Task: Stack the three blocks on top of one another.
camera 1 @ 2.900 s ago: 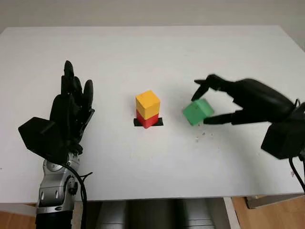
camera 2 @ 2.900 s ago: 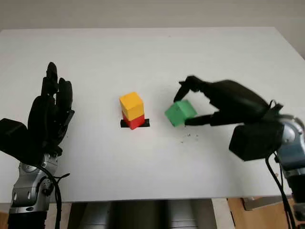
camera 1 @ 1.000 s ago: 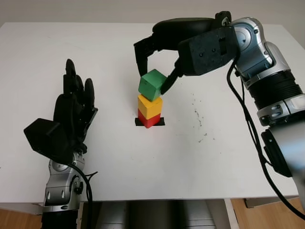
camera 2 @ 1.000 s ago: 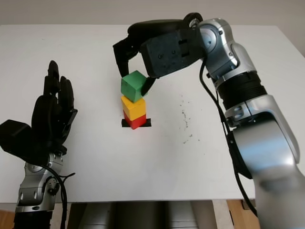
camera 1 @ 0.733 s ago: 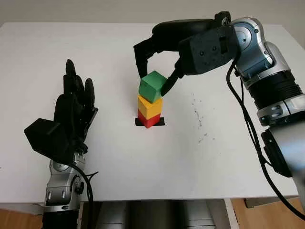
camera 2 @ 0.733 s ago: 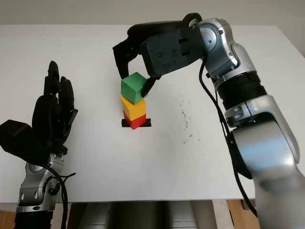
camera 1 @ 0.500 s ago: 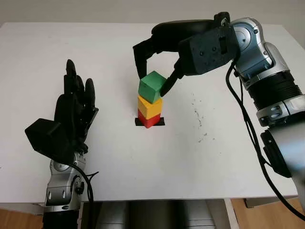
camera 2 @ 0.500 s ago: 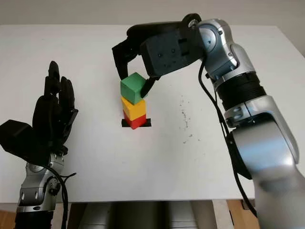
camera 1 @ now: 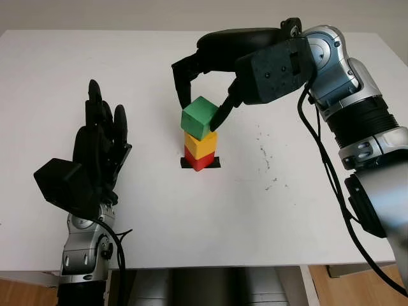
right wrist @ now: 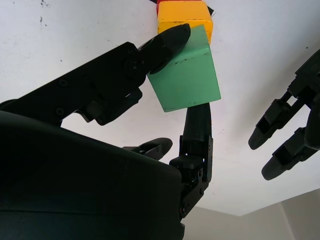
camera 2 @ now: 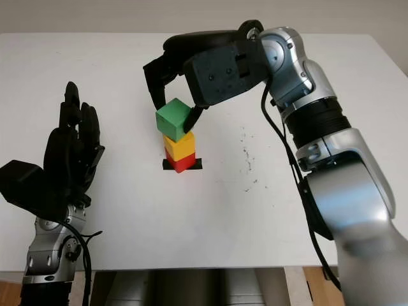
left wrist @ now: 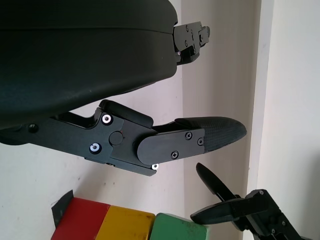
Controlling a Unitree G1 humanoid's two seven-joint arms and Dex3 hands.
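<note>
- On the white table (camera 1: 268, 223) I see a plain matte top, with pale wall beyond its far edge and wooden floor at the near corners.
- Small dark specks (camera 1: 266, 153) dot the surface right of the stack.
- At the centre a black marker patch (camera 1: 213, 163) lies under the red block (camera 1: 197, 160), with the yellow block (camera 1: 201, 143) on it.
- My right hand (camera 1: 203, 108) pinches the green block (camera 1: 199, 118) between fingertips; it sits tilted on the yellow block, offset to the left.
- My left hand (camera 1: 95, 150) is open, raised at the near left, well apart from the stack.
- I can read no labels or writing.
</note>
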